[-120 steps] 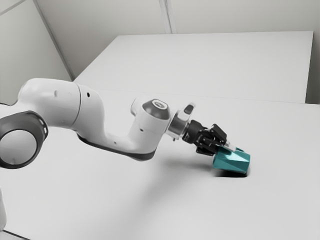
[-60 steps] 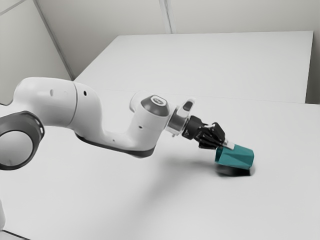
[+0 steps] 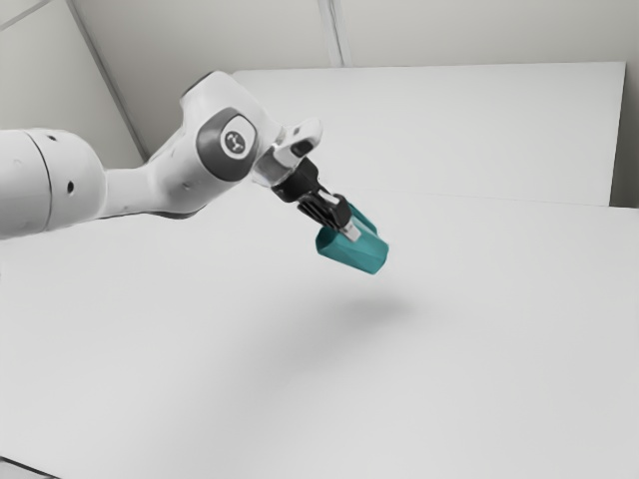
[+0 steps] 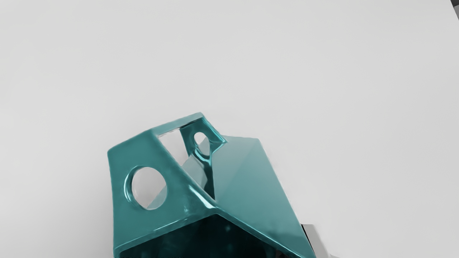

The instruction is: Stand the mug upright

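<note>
Evidently, the gripper (image 3: 344,230) is grasping the mug (image 3: 353,253), which is hanging tilted above the table (image 3: 479,389), its teal, faceted sides gleaming, its handle (image 4: 134,154) showing round holes; the wrist view's edge is cutting off the dark mouth (image 4: 211,238).

The mug (image 4: 258,179) had a smooth, glossy surface like glaze or hard plastic, its handle (image 4: 138,152) edged with bright glints. The arm (image 3: 75,190) looked like smooth plastic, the gripper (image 3: 344,225) satiny, the counter (image 3: 489,359) smooth and matt.
</note>
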You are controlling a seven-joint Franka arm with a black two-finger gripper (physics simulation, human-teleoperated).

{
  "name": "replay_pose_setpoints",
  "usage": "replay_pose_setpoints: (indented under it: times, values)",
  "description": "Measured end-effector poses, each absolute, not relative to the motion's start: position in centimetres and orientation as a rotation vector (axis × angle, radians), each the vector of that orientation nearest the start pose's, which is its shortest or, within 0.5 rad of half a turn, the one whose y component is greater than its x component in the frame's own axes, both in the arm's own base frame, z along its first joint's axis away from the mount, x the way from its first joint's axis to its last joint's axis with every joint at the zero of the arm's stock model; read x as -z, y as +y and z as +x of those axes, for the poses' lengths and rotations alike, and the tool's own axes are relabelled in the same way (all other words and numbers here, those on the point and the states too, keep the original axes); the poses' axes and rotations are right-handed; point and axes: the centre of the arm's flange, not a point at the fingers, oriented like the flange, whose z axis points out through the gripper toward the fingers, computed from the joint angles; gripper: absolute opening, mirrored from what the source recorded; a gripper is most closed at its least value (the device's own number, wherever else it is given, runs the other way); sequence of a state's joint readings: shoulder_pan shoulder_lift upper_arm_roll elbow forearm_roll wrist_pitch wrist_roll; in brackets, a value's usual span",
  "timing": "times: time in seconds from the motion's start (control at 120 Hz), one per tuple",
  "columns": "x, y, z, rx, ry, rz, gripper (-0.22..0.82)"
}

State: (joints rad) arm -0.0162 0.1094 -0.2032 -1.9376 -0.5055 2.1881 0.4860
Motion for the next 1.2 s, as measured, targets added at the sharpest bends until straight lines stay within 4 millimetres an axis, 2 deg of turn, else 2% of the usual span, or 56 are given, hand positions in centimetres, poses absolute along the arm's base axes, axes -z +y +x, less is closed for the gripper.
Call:
replay_pose_setpoints:
  times: [0.2,0.317,0.4,0.85,1.133,1.2]
  values:
    - [-47.4,-11.0,57.9,0.211,0.801,-3.180,-0.18]
    - [-47.1,-8.7,58.0,0.140,0.736,-3.094,-0.18]
    - [-46.2,-7.7,58.0,0.088,0.698,-3.056,-0.18]
    - [-39.1,-7.9,57.9,-0.165,0.580,-3.044,-0.18]
    - [-36.4,-7.9,58.2,-0.236,0.526,-3.055,-0.18]
    - [-36.4,-8.0,58.2,-0.236,0.517,-3.057,-0.11]
